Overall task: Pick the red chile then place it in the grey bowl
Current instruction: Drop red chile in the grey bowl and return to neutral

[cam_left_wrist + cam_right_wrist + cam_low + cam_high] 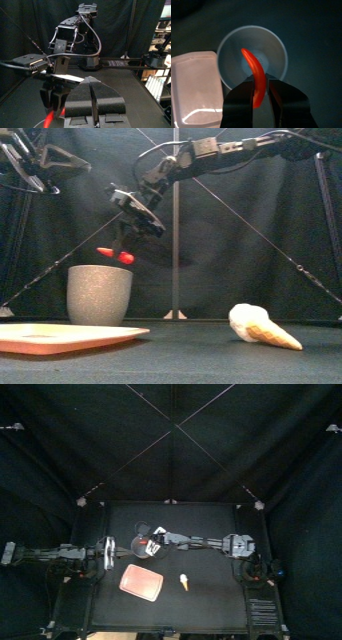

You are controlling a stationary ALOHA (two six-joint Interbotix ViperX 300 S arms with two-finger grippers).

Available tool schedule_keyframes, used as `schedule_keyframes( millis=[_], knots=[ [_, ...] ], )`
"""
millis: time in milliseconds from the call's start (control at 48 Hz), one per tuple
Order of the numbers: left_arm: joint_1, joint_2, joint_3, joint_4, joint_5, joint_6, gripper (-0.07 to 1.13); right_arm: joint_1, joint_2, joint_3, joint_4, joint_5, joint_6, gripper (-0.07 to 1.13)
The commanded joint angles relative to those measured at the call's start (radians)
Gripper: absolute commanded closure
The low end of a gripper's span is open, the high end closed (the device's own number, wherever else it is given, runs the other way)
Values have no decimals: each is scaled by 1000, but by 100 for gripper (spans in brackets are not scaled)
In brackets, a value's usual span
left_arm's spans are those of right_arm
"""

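Right wrist view looks down past the right gripper (261,86), whose two black jaws are clamped on the slender, curved, glossy red toy chile (252,65). Its tapering tip juts out over the round open mouth of the tall grey speckled cup (274,42), the task's grey bowl. The pick looks done and the placing step is in hand: seen from the front, the chile hangs in the air just above the cup's rim, apart from it, and seems to lie nearly level. The next move, as I judge it, calls for a short descent or a tilt so the pod points into the opening, and then for spreading the jaws. Let go while level, a long pod could catch on the rim and tumble out. The flat pink plastic tray (194,87) lies just beside the cup, and a white-and-yellow cone-shaped toy (261,326) rests well apart to the right. The left gripper (93,90) hovers near on the left, jaws closed on nothing.
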Motion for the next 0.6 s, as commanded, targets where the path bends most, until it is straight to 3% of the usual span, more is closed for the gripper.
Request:
schedule_keyframes(
  millis=[21,125,229,438,604],
  knots=[
    [3,-2,-14,2,0,2,110,3,44,-141,84,46,-80,47],
    [3,-9,-12,2,8,2,110,2,94,-227,87,129,-103,30],
    [3,-17,-12,2,15,0,110,5,94,-259,-5,158,-83,18],
    [3,-26,-9,2,18,0,110,14,14,-218,-229,161,14,17],
    [2,-28,-9,2,18,0,110,32,-100,-107,-265,135,34,17]
  ],
)
